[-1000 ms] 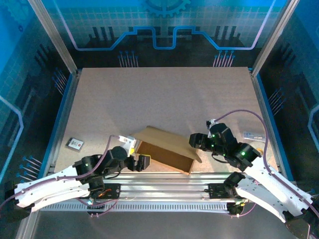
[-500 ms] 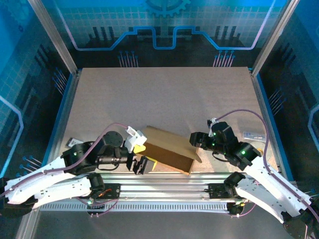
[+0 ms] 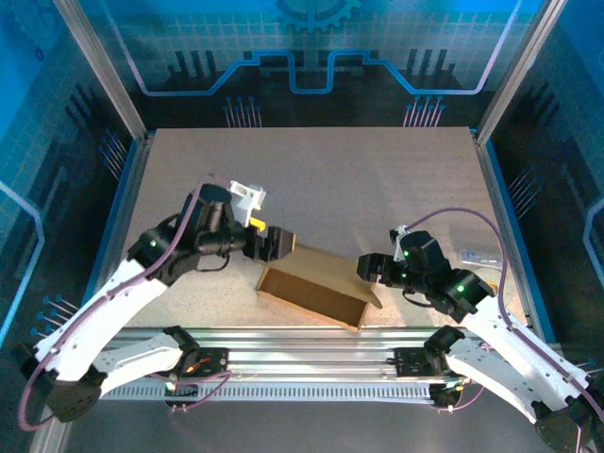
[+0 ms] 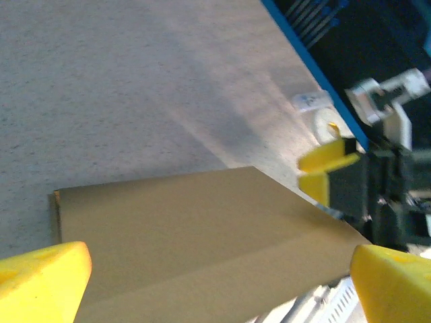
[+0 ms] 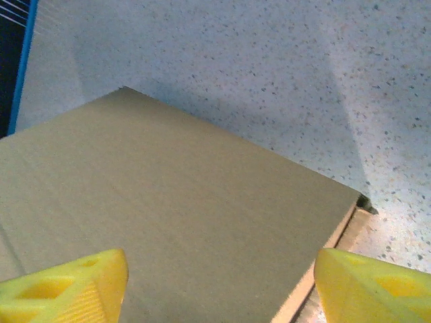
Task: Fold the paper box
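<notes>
- The box (image 3: pixel 316 283) lies where it did a second ago, near the middle of the tabletop's (image 3: pixel 311 179) front edge. Its lid (image 3: pixel 326 262) is tilted up over the open tray and not yet shut.
- The left arm (image 3: pixel 123 293) makes the big change. It has swung up from the front edge and back towards the far side of the tabletop, staying at the box's left end.
- The left gripper (image 3: pixel 276 243) now sits at the lid's far left corner. In the left wrist view its fingers (image 4: pixel 40 276) are spread wide, with the lid between them and nothing pinched.
- The right gripper (image 3: pixel 370 267) has barely moved at the box's right end. Its fingers (image 5: pixel 67 286) are also spread, over the lid.
- With both grippers now at the lid's ends, the likely next step is pressing it down. The fold looks partly done.
</notes>
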Motion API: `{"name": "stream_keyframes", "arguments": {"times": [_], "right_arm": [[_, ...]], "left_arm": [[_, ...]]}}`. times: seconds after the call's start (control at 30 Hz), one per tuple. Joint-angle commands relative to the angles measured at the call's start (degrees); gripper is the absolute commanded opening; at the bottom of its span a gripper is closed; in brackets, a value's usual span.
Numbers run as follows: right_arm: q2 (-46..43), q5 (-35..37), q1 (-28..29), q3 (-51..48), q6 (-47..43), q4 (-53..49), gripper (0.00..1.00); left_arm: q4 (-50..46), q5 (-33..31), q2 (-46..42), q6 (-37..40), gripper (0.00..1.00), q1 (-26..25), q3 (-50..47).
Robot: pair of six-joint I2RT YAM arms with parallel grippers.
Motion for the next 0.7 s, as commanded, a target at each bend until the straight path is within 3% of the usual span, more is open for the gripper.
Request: {"name": "stream_keyframes", "arguments": {"times": [0.0, 0.13, 0.3, 0.43, 0.67], "right_arm": [[-0.1, 0.2, -0.8, 1.4, -0.6, -4.9, 0.75], [-1.0, 0.0, -0.8, 0.3, 0.3, -5.6, 0.75], [-0.2, -2.8, -0.8, -1.8, 0.6, -3.9, 0.62], [0.2, -3.2, -0.7, -3.2, 1.2, -3.1, 0.55], [1.4, -3.5, -0.6, -6.2, 2.6, 0.1, 0.44]], "left_arm": [[-4.8, 3.9, 3.5, 2.2, 0.99, 2.7, 2.7], [-6.5, 5.1, 6.8, 2.8, 0.93, 4.3, 1.7], [-3.6, 13.6, 8.3, 2.6, 0.78, 4.3, -2.5], [-2.3, 17.1, 7.9, 1.7, 0.73, 4.3, -6.0], [1.6, 17.6, 6.6, -1.8, 0.69, 4.1, -15.8]]}}
